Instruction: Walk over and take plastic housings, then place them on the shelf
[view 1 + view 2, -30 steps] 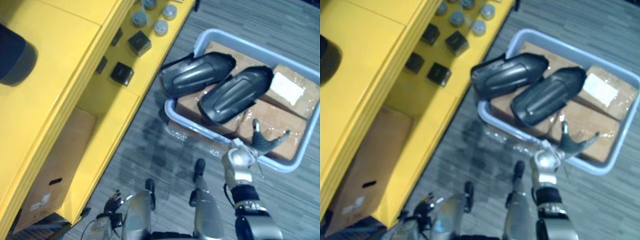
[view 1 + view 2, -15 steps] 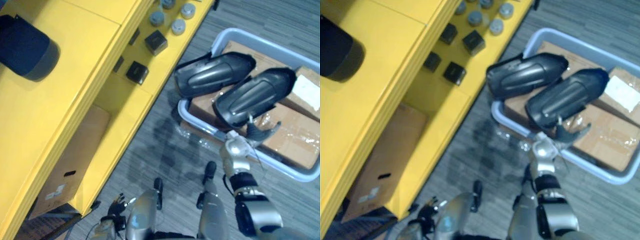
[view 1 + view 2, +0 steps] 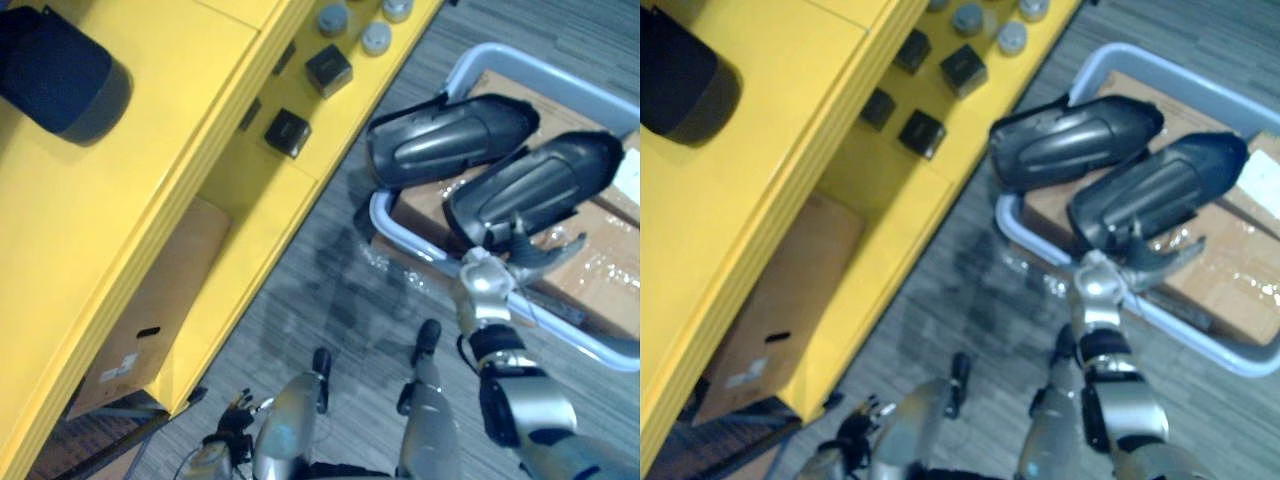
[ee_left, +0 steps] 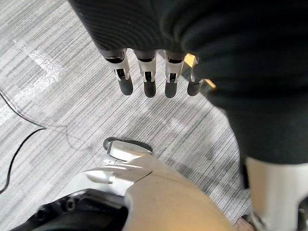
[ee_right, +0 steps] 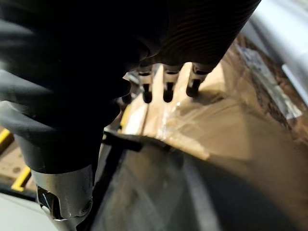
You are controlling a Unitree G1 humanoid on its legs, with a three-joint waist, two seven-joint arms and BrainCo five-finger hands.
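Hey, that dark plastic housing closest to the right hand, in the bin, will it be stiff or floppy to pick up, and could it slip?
Probably stiff: the housing keeps its moulded shell shape lying on wrapped boxes. Its glossy, rounded surface may slip in the open right hand.

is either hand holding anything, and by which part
nothing held: the right hand hovers open by the nearer dark grey plastic housing; left hand hangs open

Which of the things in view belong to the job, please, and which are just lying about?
Job: housings, bin, shelf, right hand, open beside them.
Lying about: black cubes, grey caps, dark cylinder, cardboard box under the shelf, wrapped boxes under the housings.
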